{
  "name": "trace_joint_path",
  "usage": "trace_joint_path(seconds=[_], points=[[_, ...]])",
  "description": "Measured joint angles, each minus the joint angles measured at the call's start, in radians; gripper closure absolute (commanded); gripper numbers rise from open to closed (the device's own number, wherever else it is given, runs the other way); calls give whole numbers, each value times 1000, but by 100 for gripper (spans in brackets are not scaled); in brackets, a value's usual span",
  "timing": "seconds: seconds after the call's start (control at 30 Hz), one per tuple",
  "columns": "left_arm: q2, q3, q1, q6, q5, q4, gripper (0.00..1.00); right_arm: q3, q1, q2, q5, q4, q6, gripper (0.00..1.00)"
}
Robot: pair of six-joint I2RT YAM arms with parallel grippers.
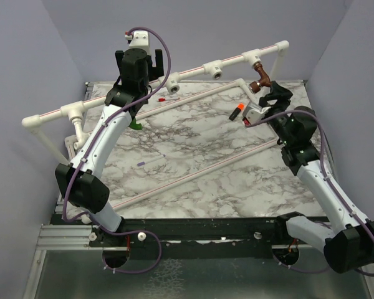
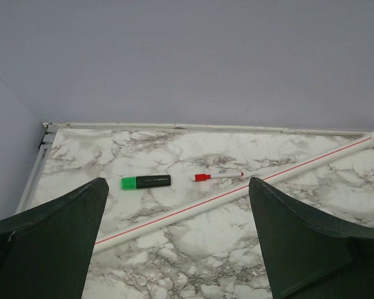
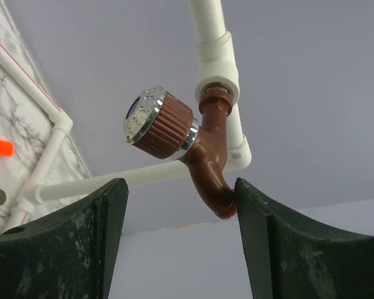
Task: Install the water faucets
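Reddish-brown faucet [image 3: 209,149] sat screwed into the white tee fitting [image 3: 217,75], right tool [image 3: 177,187] released around it, spout almost touching one finger [image 3: 268,243]. Left tool [image 2: 177,184] hung open, empty, well off that tee. Backing out crooked could've snagged the spout.

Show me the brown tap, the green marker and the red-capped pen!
brown tap [image 3: 210,142]: right wrist view, on its curved body.
green marker [image 2: 147,181]: left wrist view, on its black barrel.
red-capped pen [image 2: 221,176]: left wrist view, on its white barrel.

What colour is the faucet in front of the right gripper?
Reddish-brown faucet, clearest in the right wrist view.
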Motion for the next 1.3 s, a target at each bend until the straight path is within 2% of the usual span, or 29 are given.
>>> trace_joint_path(seconds=[0.4, 0.8, 1.03, 1.3], points=[[0, 0, -1, 0, 0, 0, 5, -65, 53, 123, 71, 253, -357, 27], [0, 0, -1, 1, 0, 1, 4, -64, 71, 196, 116, 352, -452, 36], [0, -1, -1, 1, 0, 2, 4, -64, 71, 201, 129, 391, -418, 58], [0, -2, -2, 2, 0, 2, 4, -56, 72, 191, 128, 409, -317, 92]])
